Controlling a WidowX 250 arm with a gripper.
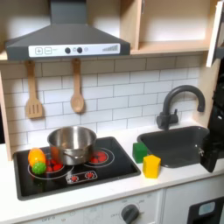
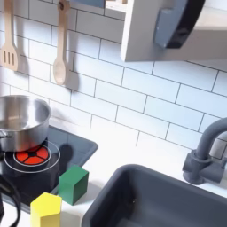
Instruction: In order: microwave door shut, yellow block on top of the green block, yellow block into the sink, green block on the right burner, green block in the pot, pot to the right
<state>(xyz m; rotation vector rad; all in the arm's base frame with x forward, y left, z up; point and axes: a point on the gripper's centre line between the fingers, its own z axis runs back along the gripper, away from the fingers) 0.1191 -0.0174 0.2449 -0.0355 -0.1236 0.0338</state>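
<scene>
Gripper point(image 1: 213, 154): a dark shape at the first exterior view's right edge, over the right end of the sink. Mostly cropped, so I cannot tell whether the pincer is open, closed or gripping anything.

Small yellow cube-like block point(image 1: 152, 166) point(image 2: 45, 208) sits on the white counter point(image 1: 105, 197), between cooktop and sink, at the front. Small dark-green cube point(image 1: 140, 151) point(image 2: 73, 183) sits just behind it, touching or nearly so; side by side, not stacked.

Dark grey rectangular sink basin point(image 1: 175, 144) point(image 2: 168, 199) with dark arched faucet point(image 1: 179, 103) point(image 2: 208, 151) behind it.

Shiny round stainless-steel pot point(image 1: 72, 142) point(image 2: 19, 122) sits on the glossy black cooktop point(image 1: 122, 164), toward the back over the first exterior view's left ring. Right-hand red ring burner point(image 1: 98, 157) point(image 2: 32, 158) is bare.

Rounded orange-yellow toy fruit with a green part point(image 1: 37, 161) sits on the cooktop's left front, just beside the pot.

White toy microwave door with dark handle point(image 2: 177, 25) hangs at the second exterior view's top, angled outward from the cabinet.

On the tile wall: wooden slotted spatula point(image 1: 33, 92) point(image 2: 9, 44), wooden spoon point(image 1: 77, 87) point(image 2: 59, 49). Grey range hood point(image 1: 66, 39) above.
</scene>
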